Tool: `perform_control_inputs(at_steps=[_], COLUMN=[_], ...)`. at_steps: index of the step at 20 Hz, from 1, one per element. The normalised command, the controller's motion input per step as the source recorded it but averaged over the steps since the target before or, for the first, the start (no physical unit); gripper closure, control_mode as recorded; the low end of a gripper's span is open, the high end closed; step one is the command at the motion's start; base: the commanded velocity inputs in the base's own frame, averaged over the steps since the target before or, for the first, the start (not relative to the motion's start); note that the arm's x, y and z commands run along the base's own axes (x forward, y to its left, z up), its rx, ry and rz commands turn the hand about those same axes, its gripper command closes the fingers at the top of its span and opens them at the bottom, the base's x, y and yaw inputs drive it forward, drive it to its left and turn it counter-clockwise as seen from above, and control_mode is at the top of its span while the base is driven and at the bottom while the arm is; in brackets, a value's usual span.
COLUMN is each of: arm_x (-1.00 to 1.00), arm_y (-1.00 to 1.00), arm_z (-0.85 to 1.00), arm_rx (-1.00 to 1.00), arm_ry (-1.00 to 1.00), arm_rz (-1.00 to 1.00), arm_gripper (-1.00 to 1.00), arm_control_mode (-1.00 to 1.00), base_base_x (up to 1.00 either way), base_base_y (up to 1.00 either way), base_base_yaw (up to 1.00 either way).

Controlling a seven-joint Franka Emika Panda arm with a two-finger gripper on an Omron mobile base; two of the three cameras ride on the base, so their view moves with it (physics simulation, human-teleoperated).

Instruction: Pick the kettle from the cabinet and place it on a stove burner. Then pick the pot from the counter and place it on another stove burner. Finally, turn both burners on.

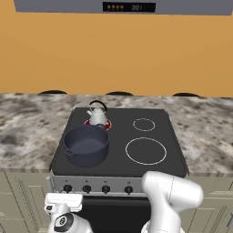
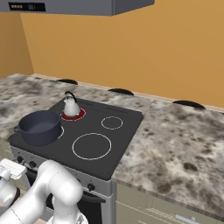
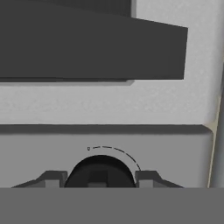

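Marble tabletop (image 1: 27,132): surrounds the cooktop on both sides; carries no task item now.
Cooktop (image 1: 150,170): flat black glass, set into the tabletop; two bare white rings on its right half.
Pot (image 1: 86,145): dark, wide, no lid; sits on the front left burner, just in front of the kettle.
Kettle (image 1: 97,116): silver, black arched handle; stands on the rear left burner (image 1: 106,124), which glows red beneath it.
Task status: both vessels appear placed and one burner looks lit, so the step in hand is judged to be turning on the pot's burner.
Knob (image 3: 99,173): black, round, on the grey front panel; in the hand view it lies between the two fingertips (image 3: 52,178), with a thin dial arc above it.
Pincer (image 3: 99,180): narrowed about the knob, one tip on each side; contact looks likely.
Procedure: keep the tips centred on the knob and rotate about its axis without pulling outward; confirm by a red glow under the pot.
Obscured: the knob's lower part is cut off, the dial mark is too small to read, and which burner this knob serves cannot be told.
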Motion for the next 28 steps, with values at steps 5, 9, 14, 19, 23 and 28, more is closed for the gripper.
perform_control_inputs(at_steps=[5,9,14,19,23,28], arm_x=[-0.13,-0.14,-0.09,-0.07,-0.08,-0.08], arm_y=[0.0,0.0,0.0,0.0,0.0,0.0], arm_z=[0.07,0.07,0.1,0.1,0.07,0.03], arm_rx=[-0.14,-0.15,-0.18,-0.19,-0.19,-0.19], arm_ry=[0.0,0.05,0.08,0.09,0.1,0.1], arm_rz=[0.0,0.0,-0.02,-0.03,-0.03,-0.04], arm_gripper=[1.0,1.0,1.0,1.0,1.0,1.0], arm_control_mode=[-1.0,-1.0,-1.0,-1.0,-1.0,-1.0], base_base_x=[0.0,0.0,0.0,0.0,0.0,0.0], base_base_y=[0.0,0.0,0.0,0.0,0.0,0.0], base_base_yaw=[0.0,0.0,0.0,0.0,0.0,0.0])
